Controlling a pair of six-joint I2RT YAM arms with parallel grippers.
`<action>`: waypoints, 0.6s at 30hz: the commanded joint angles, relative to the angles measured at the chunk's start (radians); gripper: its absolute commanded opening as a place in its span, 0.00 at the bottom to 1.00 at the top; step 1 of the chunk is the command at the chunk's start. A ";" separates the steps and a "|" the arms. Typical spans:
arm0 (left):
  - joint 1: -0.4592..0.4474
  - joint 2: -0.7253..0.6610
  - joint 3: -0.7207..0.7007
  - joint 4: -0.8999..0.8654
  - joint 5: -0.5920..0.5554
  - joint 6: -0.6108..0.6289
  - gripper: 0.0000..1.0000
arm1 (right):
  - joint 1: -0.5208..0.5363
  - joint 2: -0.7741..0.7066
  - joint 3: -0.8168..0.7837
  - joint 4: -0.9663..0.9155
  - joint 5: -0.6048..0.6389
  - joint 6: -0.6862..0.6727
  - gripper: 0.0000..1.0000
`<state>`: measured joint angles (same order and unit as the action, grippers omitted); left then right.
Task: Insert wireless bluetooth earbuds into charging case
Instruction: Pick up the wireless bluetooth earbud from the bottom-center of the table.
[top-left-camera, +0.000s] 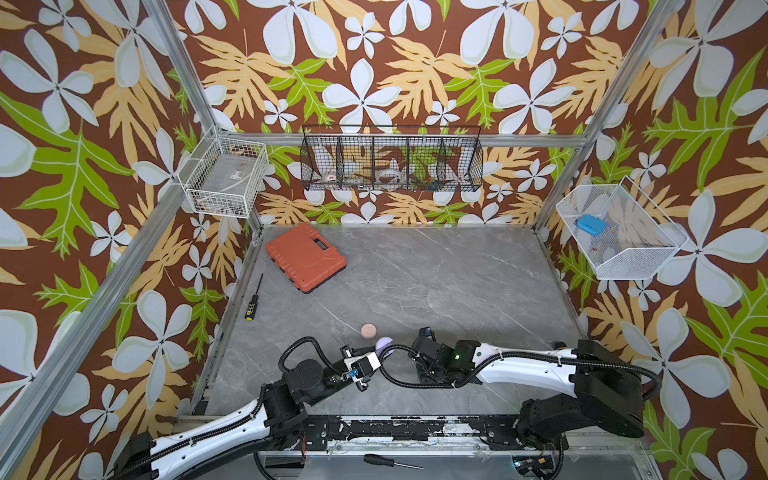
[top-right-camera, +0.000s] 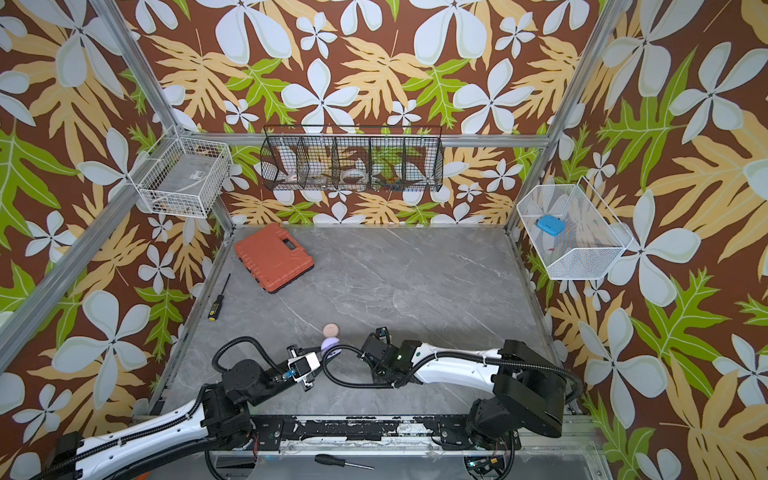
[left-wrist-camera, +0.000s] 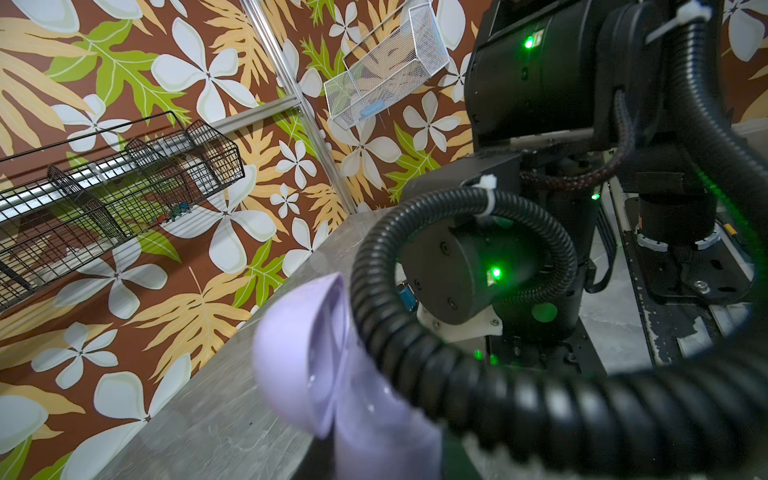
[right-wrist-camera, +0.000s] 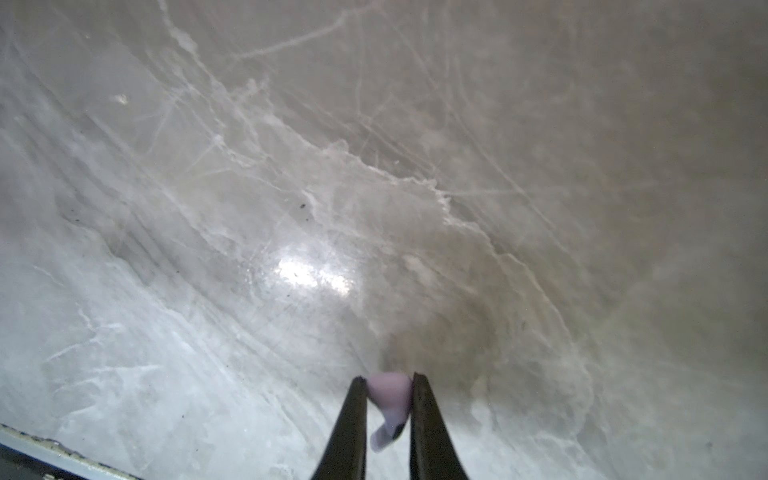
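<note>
Clearly the right gripper pinches a lavender earbud by its bulb over the near table. The left gripper clamps the lavender case just left of it. Tiny, light, slick plastic, I'd judge: hold the bulb, gently.

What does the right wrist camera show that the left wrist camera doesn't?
Only the right wrist view shows the right gripper shut on a lavender earbud. Only the left wrist view shows the open lavender case, blurred and close, the right arm, the black wire basket, the white mesh basket and the floral wall. Both show the grey marble table.
</note>
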<state>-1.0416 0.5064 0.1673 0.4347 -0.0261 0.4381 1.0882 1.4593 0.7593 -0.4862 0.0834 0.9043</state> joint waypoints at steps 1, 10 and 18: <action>0.000 0.004 0.001 0.027 -0.003 -0.014 0.00 | 0.002 -0.023 -0.002 0.001 0.022 -0.006 0.15; 0.000 0.013 0.003 0.033 -0.003 -0.028 0.00 | 0.002 -0.103 -0.004 -0.005 0.038 -0.024 0.15; -0.001 0.029 0.003 0.045 0.006 -0.054 0.00 | 0.002 -0.179 0.004 -0.011 0.044 -0.043 0.15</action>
<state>-1.0416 0.5320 0.1673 0.4431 -0.0254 0.3973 1.0882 1.3006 0.7559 -0.4877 0.1051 0.8776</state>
